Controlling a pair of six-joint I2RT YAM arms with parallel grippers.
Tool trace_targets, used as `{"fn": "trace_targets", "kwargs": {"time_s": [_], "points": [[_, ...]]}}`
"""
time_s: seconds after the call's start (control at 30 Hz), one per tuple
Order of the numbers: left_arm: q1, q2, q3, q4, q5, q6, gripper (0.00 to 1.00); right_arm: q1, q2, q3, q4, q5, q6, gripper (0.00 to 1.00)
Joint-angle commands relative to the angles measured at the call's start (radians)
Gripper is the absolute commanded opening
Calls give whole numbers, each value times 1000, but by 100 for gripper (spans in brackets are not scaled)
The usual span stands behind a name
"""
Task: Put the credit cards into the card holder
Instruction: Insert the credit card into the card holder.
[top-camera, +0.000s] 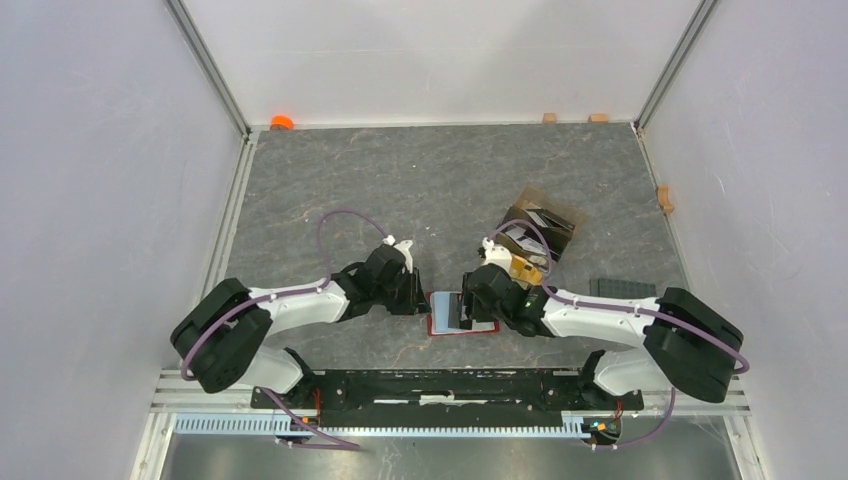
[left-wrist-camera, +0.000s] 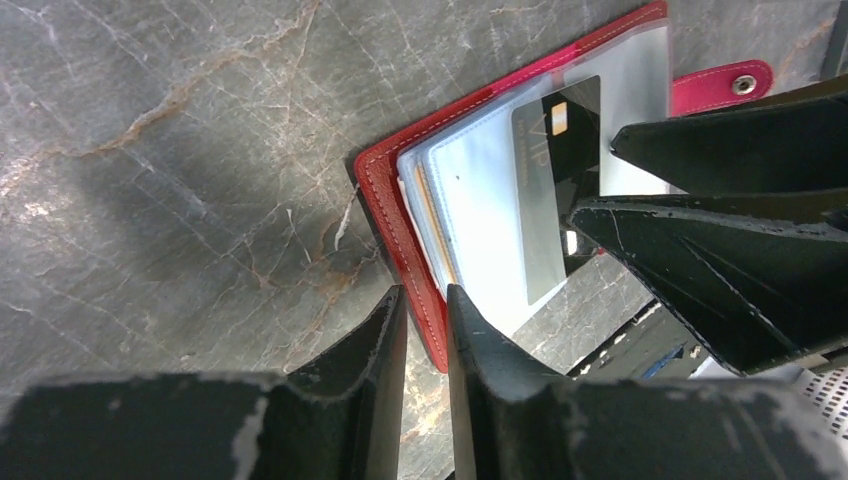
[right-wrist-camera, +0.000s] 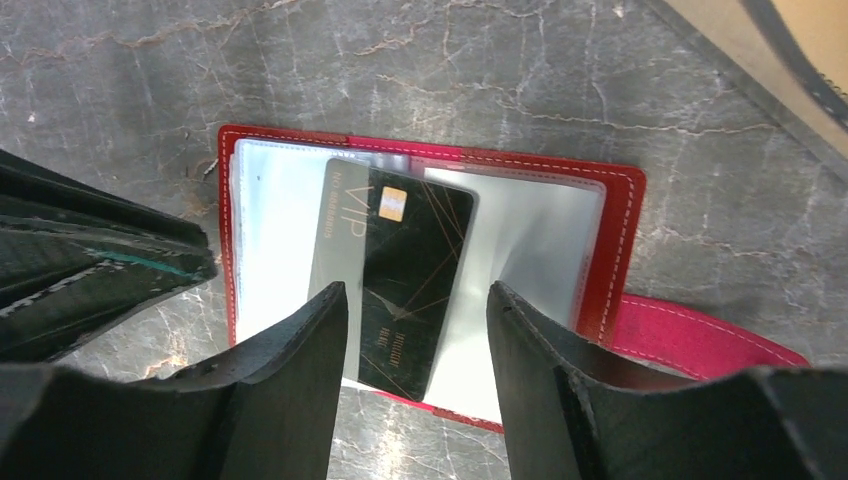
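In the red card holder (right-wrist-camera: 622, 240): dark card (right-wrist-camera: 415, 290), half-sleeved.
Your left jaws are closing on its cover; right jaws spread astride the card.

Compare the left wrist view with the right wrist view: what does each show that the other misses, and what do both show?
Only the left wrist view shows the edge of an orange card deeper in the red card holder, and the metal snap on its strap. Only the right wrist view shows a tan cardboard corner. Both show the open holder, the dark card partly inside a clear sleeve, the right gripper open around it, and the left gripper closing on the holder's edge.
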Motion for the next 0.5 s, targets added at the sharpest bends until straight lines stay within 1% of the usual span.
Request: {"fn": "trace_targets", "kwargs": {"time_s": [0.0,0.17,0.33,0.47], "points": [[4,38,-2,75,2,-35,26,3,27,39,43,-34,-26,57],[4,65,-12,69,-31,-24,24,3,49,45,87,-68,-34,54],[4,99,-22,88,-26,-20,21,3,65,63,110,-96,-48,51],[4,105,-29,104,-23,-22,19,4,69,58,181,-138,-51,50]]}}
